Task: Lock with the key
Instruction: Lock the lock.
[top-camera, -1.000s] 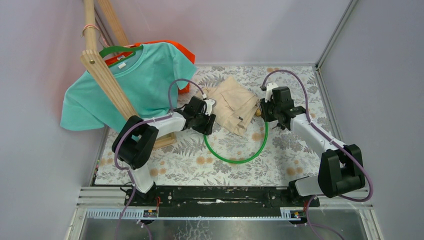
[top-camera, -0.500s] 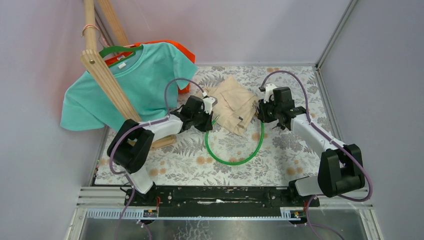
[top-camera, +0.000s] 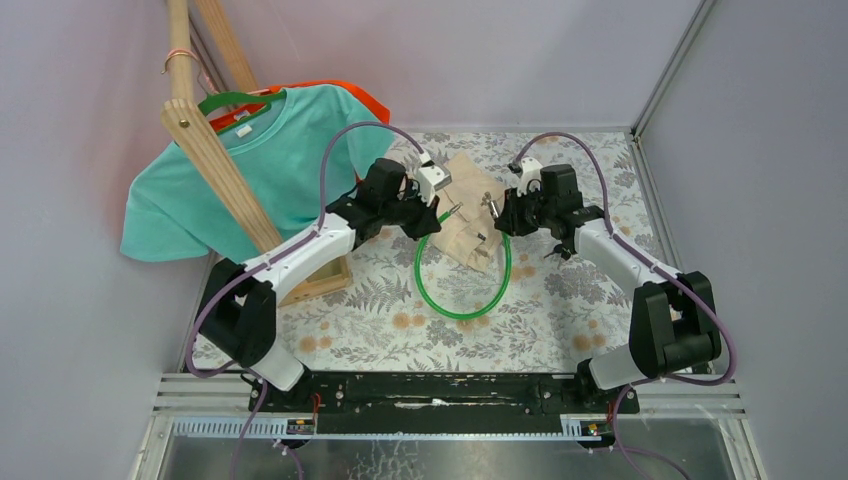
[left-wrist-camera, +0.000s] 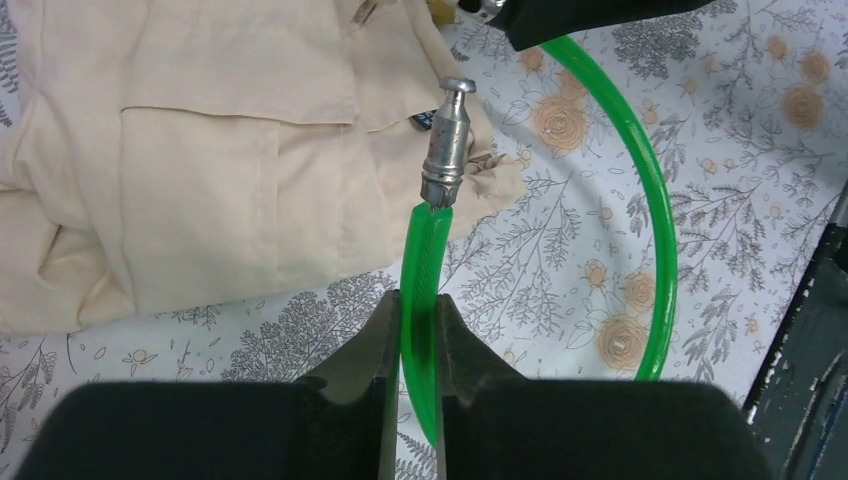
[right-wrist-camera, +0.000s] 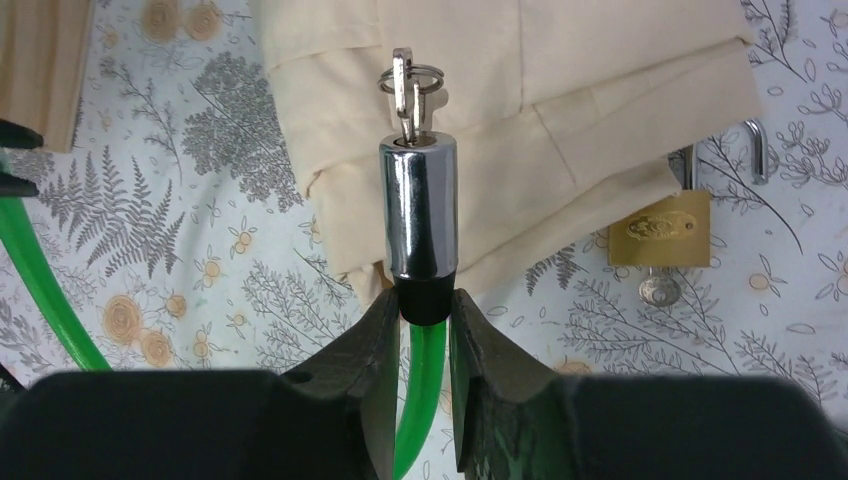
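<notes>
At the left, your left gripper (left-wrist-camera: 418, 310) had its fingers pressed onto the green cable (left-wrist-camera: 422, 250), pinching it a little below the metal pin end (left-wrist-camera: 447, 140). The pin stood free above the folded beige garment (left-wrist-camera: 200, 150), tilted slightly right. In the top view the cable hung from both grips as one loop that dropped toward you over the floral table (top-camera: 350, 330). Between the arms, the pin and the chrome lock barrel (right-wrist-camera: 418, 210) faced each other over the garment, near but not touching. At the right, your right gripper (right-wrist-camera: 420, 310) was clamped on the cable just under the barrel's black collar and held the barrel upright, with the keys (right-wrist-camera: 408, 85) seated in its top. A brass padlock (right-wrist-camera: 658, 228) lay untouched on the table further right. By my judgement, you were at the mating step, with both ends lifted and nothing joined yet. The next move called for lining the pin up with the barrel's socket, which I could not see in these views, and pushing it home. After that, one gripper would have to release the cable to turn the key.
</notes>
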